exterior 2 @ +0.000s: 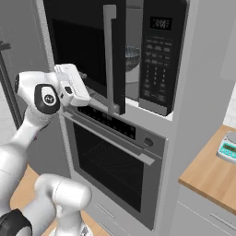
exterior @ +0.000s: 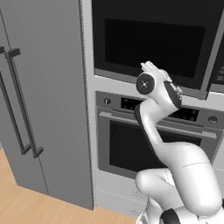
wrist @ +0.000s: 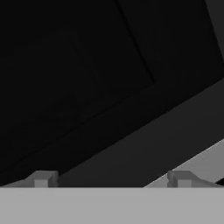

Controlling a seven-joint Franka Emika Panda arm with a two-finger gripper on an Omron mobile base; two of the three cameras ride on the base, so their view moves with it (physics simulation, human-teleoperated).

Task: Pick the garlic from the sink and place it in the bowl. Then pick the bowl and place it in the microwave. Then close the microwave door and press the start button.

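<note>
Round see-through grey bowl [exterior 2: 132, 56] sits inside the grey cavity of the built-in grey and black microwave [exterior 2: 159, 55]; garlic not discernible. Black, grey-framed microwave door [exterior 2: 85, 46] stands ajar, swung out to the left. Two-finger gripper [wrist: 111, 178], empty with fingers spread wide, lies close against the door's lower outer face. Judged remaining: push door shut, press start.

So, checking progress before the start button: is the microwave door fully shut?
No, the microwave door stands ajar, with the bowl visible inside.
</note>
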